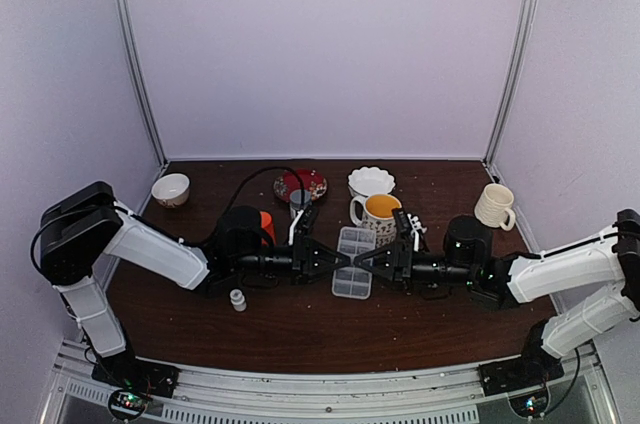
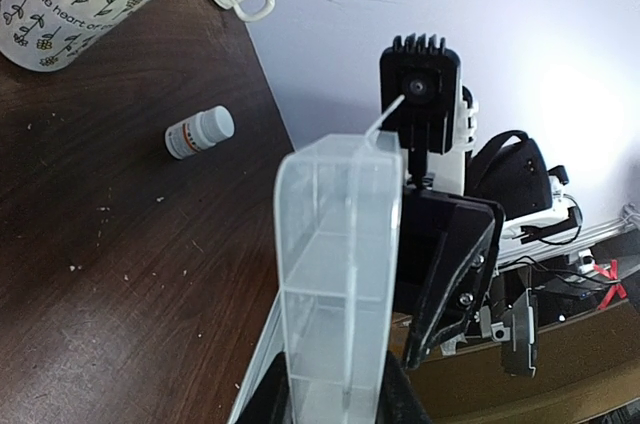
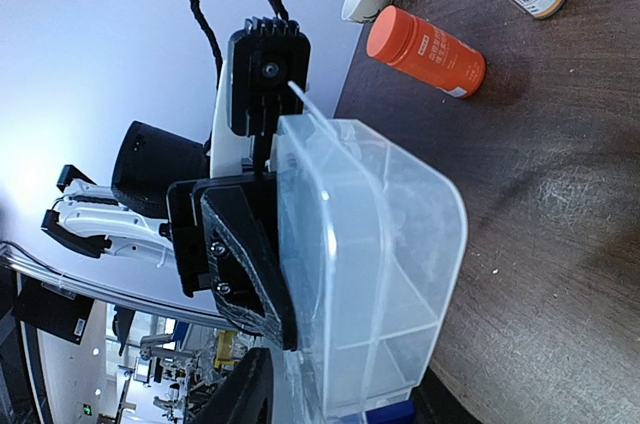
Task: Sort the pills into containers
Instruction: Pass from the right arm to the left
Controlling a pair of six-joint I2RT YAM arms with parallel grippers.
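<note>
Likely light, stiff, slick: pill box (image 1: 353, 262), my left fingers (image 3: 245, 264) and right fingers (image 2: 450, 249) at its opposite walls, the place to pinch; clamped or spread, I cannot tell.

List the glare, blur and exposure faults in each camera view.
Top external: even, soft light, no hard glare; the pill box is small, its cells hard to read. Left wrist: white wall blown out at right; the clear box looms close and hazy. Right wrist: wall bright at upper left; the box's plastic looks milky.
</note>
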